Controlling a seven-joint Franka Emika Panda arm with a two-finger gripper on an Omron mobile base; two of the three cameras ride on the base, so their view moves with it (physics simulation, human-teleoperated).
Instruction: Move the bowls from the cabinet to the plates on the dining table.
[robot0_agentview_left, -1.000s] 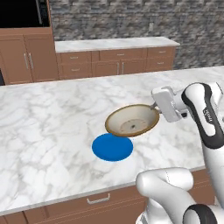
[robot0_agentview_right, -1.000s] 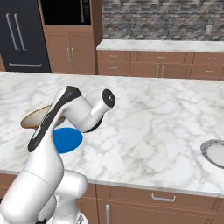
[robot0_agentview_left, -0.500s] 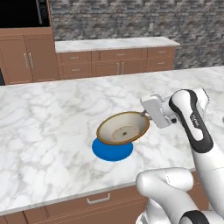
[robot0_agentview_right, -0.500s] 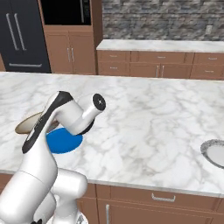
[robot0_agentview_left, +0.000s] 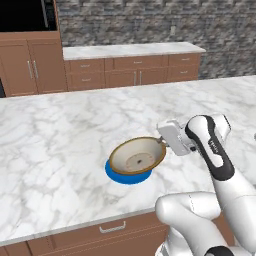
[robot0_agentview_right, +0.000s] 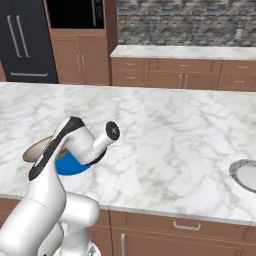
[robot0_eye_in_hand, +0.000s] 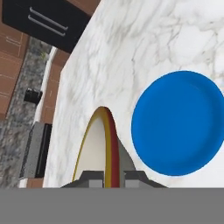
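Since a second ago my arm has swung down and to the left, carrying the bowl from up beside the plate to low over it.

Largest in view, the wide white grey-veined marble desk spreads across both base views, with brown wooden drawers under its near edge. Beyond it runs a row of low reddish-brown cabinets topped by a narrower marble counter, against a grey stone wall. A tall black refrigerator stands at the far left of the right base view.

My white arm bends over the near part of the desk. On the desk lies a flat round bright blue plate; in the left base view it peeks out from below the bowl. A second round plate, pale grey-white, lies well apart near the right edge of the right base view.

The shallow cream bowl with a tan-brown rim hangs tilted over the blue plate, its hollow turned up and toward the left base camera. Whether it touches the plate I cannot tell. In the hand view its rim stands edge-on, just beside the plate's left side.

My jaws are closed on the bowl's rim, one finger on each face.
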